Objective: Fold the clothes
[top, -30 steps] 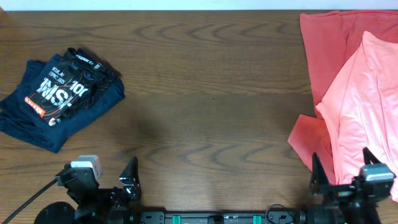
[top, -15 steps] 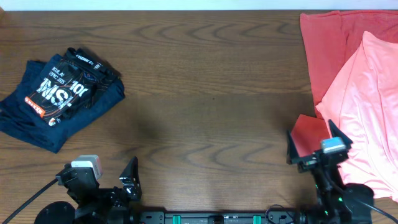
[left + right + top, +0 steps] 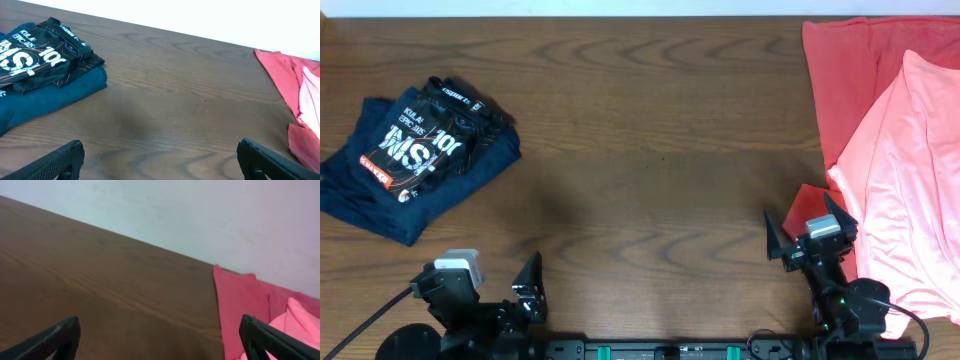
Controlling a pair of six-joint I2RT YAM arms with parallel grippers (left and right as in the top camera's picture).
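Where the right gripper (image 3: 807, 230) hovers, red shirt (image 3: 840, 70) partly hidden

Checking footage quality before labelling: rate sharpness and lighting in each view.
Overhead: evenly lit and sharp, the black jersey lettering crisp. Left wrist: sharp too, but the wall is blown out white. Right wrist: soft and hazy, the red shirt edge blurred, the wall tinted bluish-pink.

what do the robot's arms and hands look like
The left hand and right hand are black, each with two wedge-shaped fingers and a pale grey block on the wrist. A black cable trails off the left arm; green marks dot the base bar.
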